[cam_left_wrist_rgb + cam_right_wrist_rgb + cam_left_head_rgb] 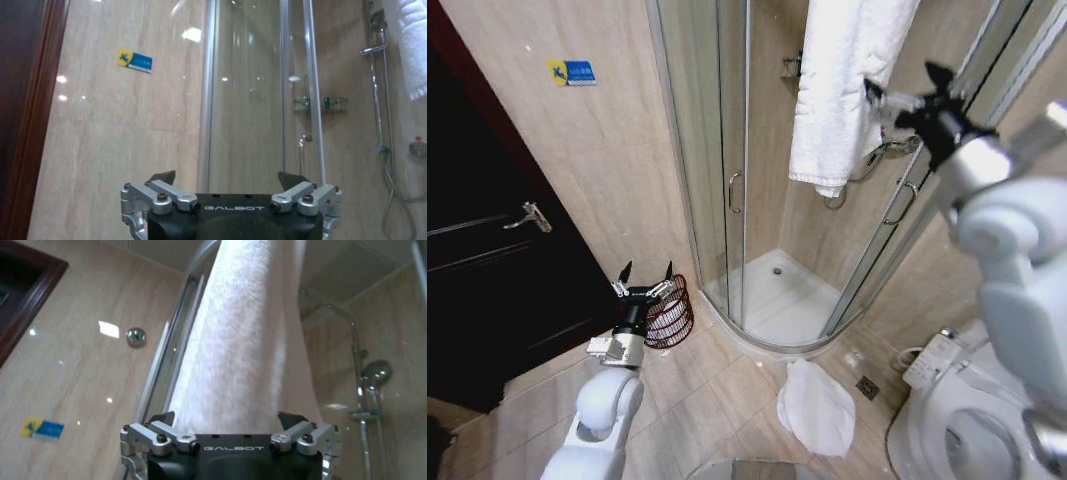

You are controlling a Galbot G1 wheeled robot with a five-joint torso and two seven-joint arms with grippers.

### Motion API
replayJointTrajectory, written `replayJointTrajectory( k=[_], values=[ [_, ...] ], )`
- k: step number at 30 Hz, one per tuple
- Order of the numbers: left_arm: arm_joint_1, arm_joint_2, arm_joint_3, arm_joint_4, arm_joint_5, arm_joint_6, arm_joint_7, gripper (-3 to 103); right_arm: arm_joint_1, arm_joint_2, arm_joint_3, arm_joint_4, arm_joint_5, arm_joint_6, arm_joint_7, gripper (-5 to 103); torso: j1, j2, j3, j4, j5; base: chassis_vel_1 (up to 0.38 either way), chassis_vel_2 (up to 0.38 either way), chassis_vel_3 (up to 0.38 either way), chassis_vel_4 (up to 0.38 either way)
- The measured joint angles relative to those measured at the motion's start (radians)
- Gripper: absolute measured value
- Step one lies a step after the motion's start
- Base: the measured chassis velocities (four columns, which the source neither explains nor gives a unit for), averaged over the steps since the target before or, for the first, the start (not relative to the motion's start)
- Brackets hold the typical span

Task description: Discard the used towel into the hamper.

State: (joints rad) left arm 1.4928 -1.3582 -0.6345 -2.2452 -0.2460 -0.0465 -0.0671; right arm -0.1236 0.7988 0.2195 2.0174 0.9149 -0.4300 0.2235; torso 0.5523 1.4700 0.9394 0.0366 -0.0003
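Overhead, right gripper (905,95), jaws spread, reaches the white towel (842,90) draped over the shower door's top edge: soft, limp, light; pinch a fold. Left gripper (646,275) open above hamper (670,312) at the floor's wall edge.

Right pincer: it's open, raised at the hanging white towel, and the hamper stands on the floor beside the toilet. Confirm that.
One detail is wrong. In the head view the hamper stands by the dark door, just behind the left pincer, not beside the toilet. The rest holds: the right pincer is open and raised at the hanging white towel.
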Motion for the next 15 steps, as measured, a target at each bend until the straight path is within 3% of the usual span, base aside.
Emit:
replayJointTrajectory(
  k=[5, 15],
  values=[
    [-0.001, 0.014, -0.008, -0.021, -0.014, 0.019, -0.009, 100, 0.157, 0.07, -0.1, -0.075, 0.023, -0.021, 0.062, 100, -0.001, 0.0, -0.001, -0.0001, -0.0003, 0.0, 0.0, 0.0, 0.0],
    [0.003, 0.016, -0.022, -0.028, -0.025, 0.011, -0.006, 100, 0.223, 0.138, -0.17, -0.166, 0.013, -0.021, 0.149, 101, -0.001, -0.001, -0.001, -0.0002, 0.0003, 0.0, 0.0, 0.0, 0.0]
  ],
)
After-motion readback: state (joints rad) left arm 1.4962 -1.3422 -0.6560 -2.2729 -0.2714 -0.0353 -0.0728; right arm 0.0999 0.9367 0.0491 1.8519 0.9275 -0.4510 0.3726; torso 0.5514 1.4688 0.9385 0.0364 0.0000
